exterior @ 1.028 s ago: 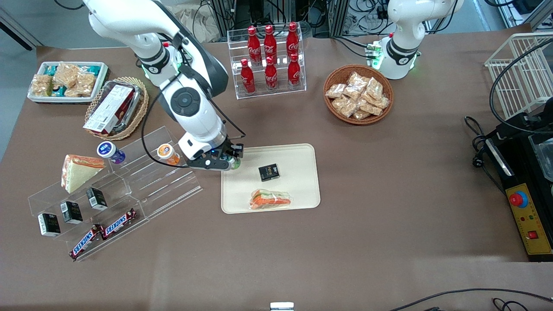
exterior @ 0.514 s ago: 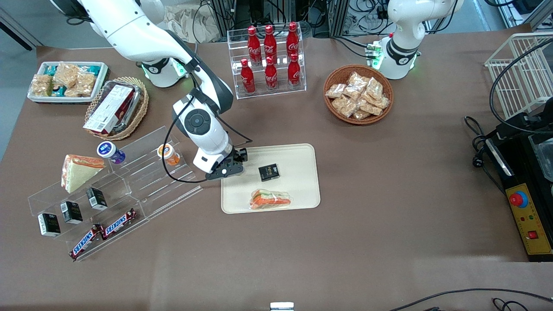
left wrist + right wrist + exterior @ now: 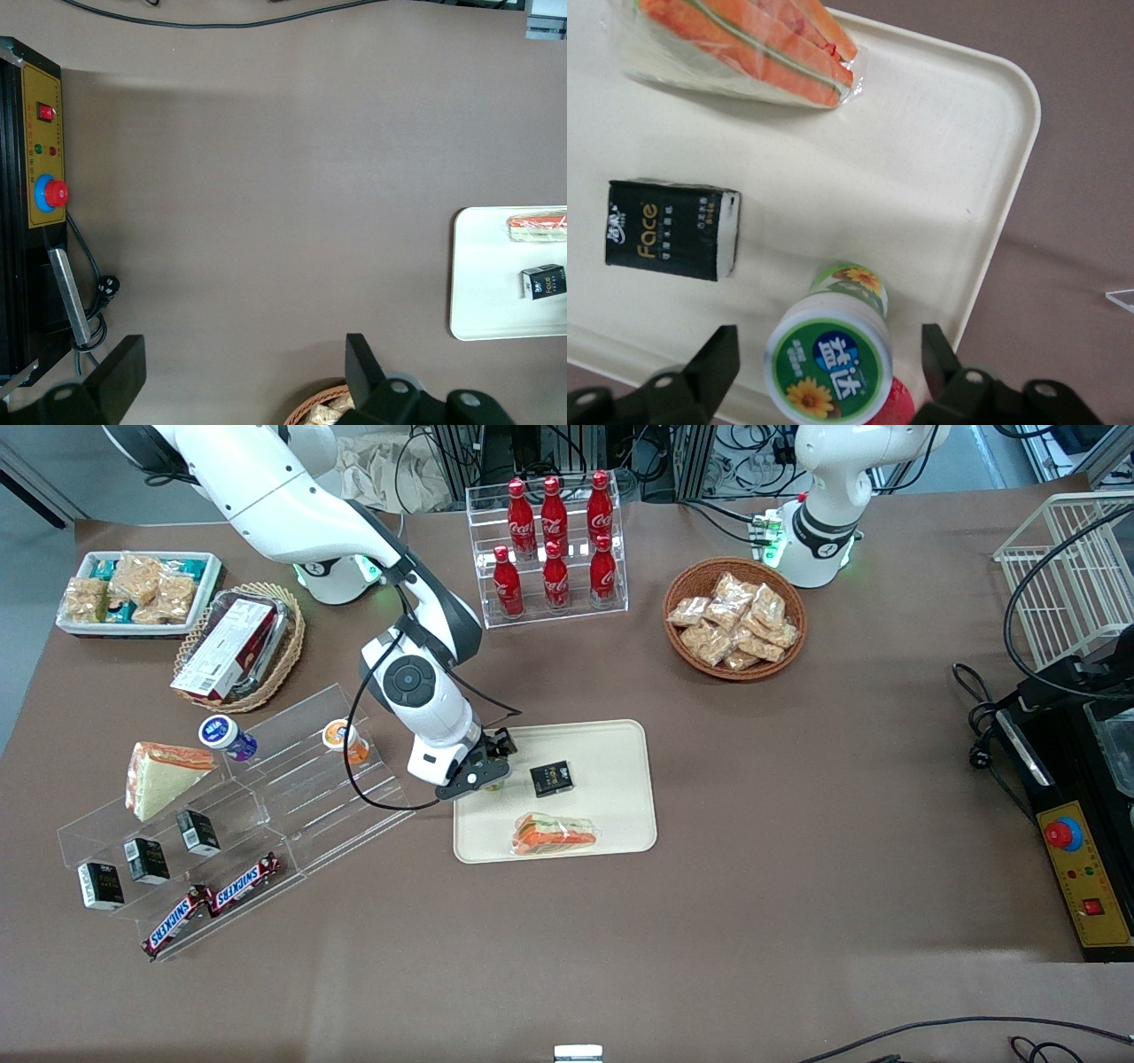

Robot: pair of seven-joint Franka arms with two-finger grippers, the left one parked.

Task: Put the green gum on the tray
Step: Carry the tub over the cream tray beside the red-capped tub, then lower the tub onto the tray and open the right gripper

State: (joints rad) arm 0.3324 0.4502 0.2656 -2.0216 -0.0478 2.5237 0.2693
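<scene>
The green gum (image 3: 829, 370), a small bottle with a white cap and a round green label, stands upright on the cream tray (image 3: 939, 177) near its corner. My right gripper (image 3: 828, 354) is open, one finger on each side of the cap with a gap on both. In the front view the gripper (image 3: 483, 775) hangs over the tray (image 3: 611, 815) at the corner nearest the clear stepped shelf, and it covers most of the gum. The tray also shows in the left wrist view (image 3: 483, 274).
On the tray lie a black box (image 3: 551, 778) and a wrapped sandwich (image 3: 555, 834). A clear stepped shelf (image 3: 292, 806) beside the tray holds an orange-labelled bottle (image 3: 341, 737) and a blue-capped bottle (image 3: 221, 733). A cola rack (image 3: 554, 549) and a snack basket (image 3: 735, 620) stand farther from the camera.
The gripper came down over the tray's corner, carrying the gum. The gum now stands on the tray and the fingers are apart from it.
</scene>
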